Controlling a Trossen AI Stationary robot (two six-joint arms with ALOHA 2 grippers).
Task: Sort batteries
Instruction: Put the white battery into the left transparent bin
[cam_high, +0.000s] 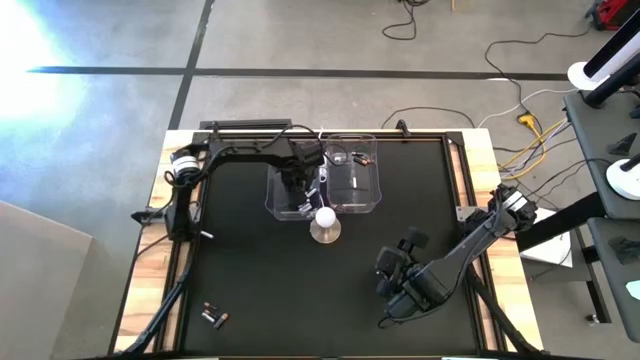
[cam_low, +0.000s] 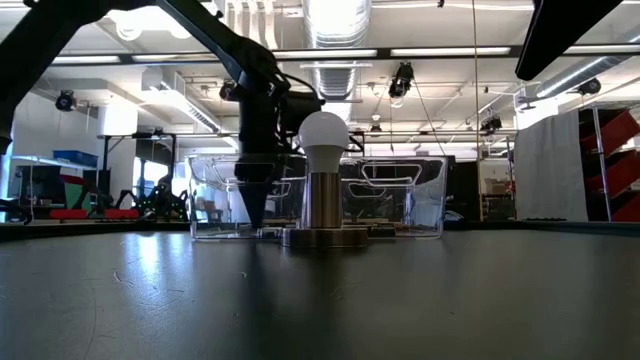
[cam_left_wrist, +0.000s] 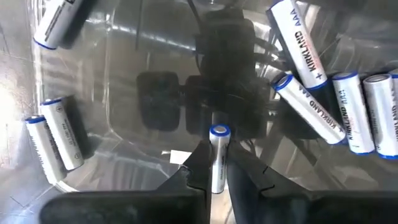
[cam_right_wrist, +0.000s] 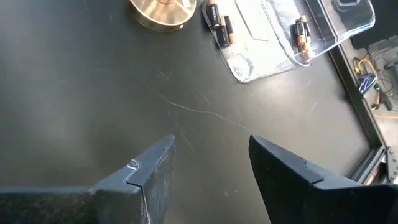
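While the left gripper (cam_left_wrist: 216, 177) hangs inside the left clear bin (cam_high: 285, 195), its fingers are closed on one silvery-white battery (cam_left_wrist: 217, 157), whose long axis runs straight out between the fingertips toward the bin floor directly ahead. Like cells (cam_left_wrist: 339, 106) lie loose on that floor to either side of the gripper, so release looks to be the step in hand. Right gripper (cam_right_wrist: 211, 168) waits open over bare worktop (cam_high: 300, 290), several dark batteries (cam_right_wrist: 219, 25) well ahead of it.
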